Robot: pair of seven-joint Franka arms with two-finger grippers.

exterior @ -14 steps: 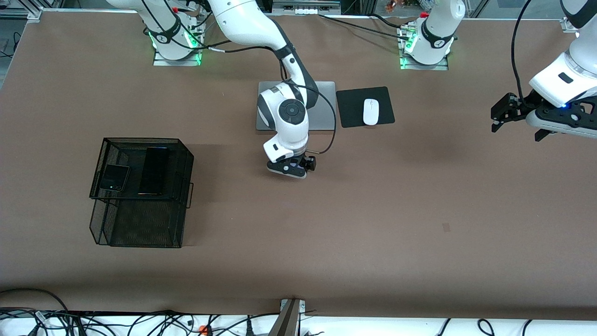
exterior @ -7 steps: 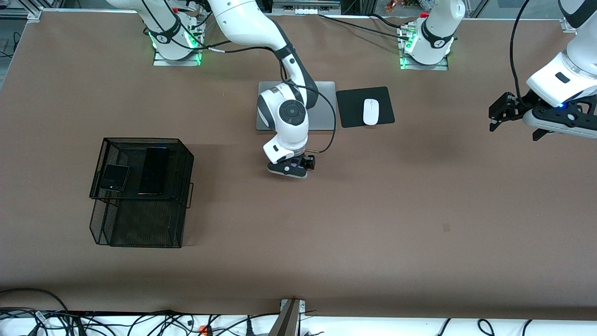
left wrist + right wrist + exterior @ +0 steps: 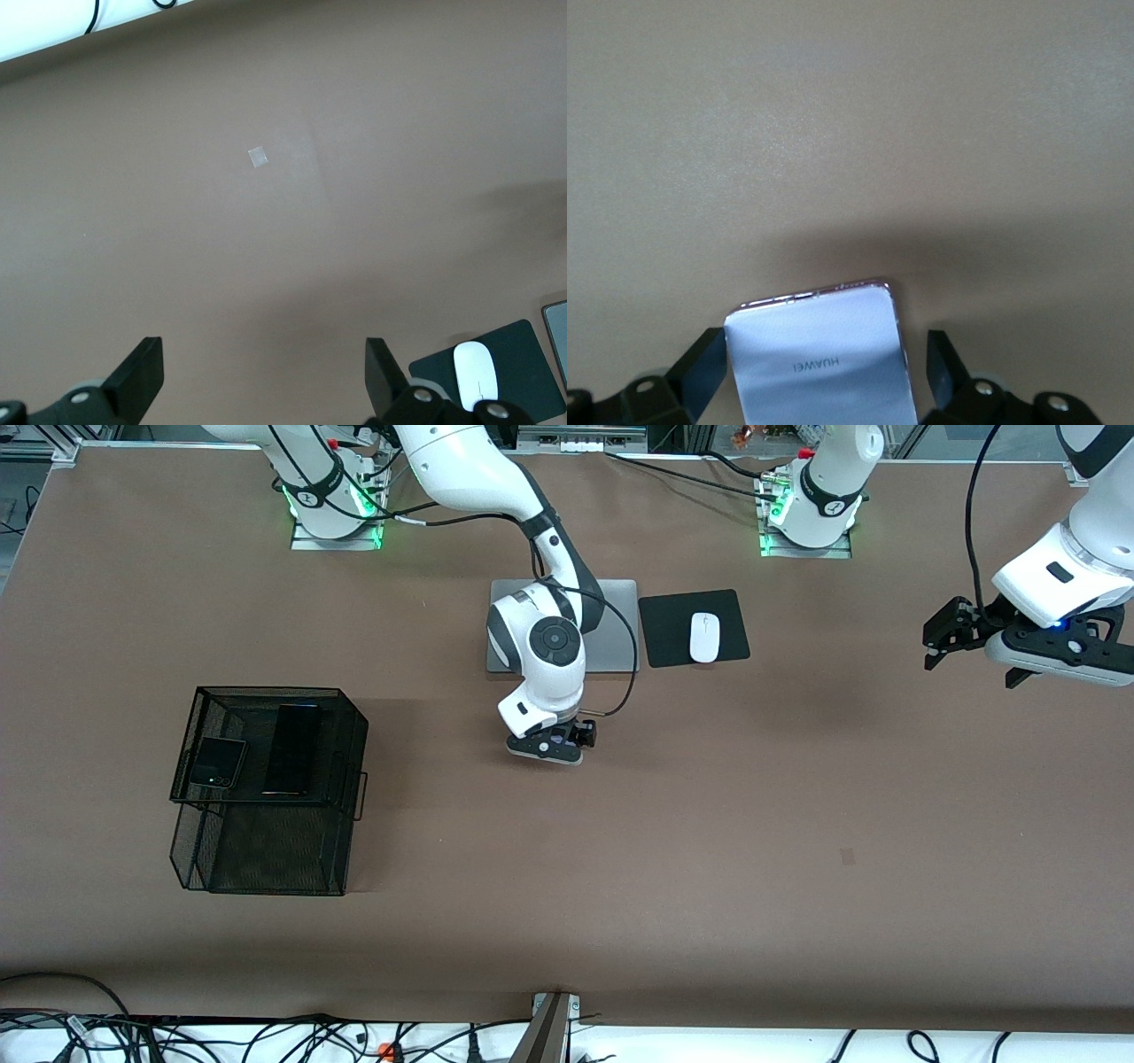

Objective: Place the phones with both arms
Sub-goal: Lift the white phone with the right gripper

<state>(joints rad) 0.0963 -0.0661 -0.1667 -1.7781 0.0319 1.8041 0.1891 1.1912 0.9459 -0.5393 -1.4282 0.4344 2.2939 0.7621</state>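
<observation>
A pale lavender-white phone (image 3: 819,363) lies flat on the brown table near its middle. My right gripper (image 3: 551,742) is low over it, open, with a finger on each side of the phone and a small gap at one side. A small squarish black phone (image 3: 217,762) and a long slim black phone (image 3: 292,748) lie side by side on top of the black mesh basket (image 3: 266,850) toward the right arm's end. My left gripper (image 3: 941,638) hangs open and empty over the bare table at the left arm's end.
A grey laptop (image 3: 611,624) lies partly under the right arm, with a black mouse pad (image 3: 735,624) and white mouse (image 3: 704,638) beside it. A small pale mark (image 3: 848,856) is on the table nearer the front camera.
The left gripper has drifted slightly toward the arms' bases, still open. The right gripper has barely shifted over the lavender-white phone.
</observation>
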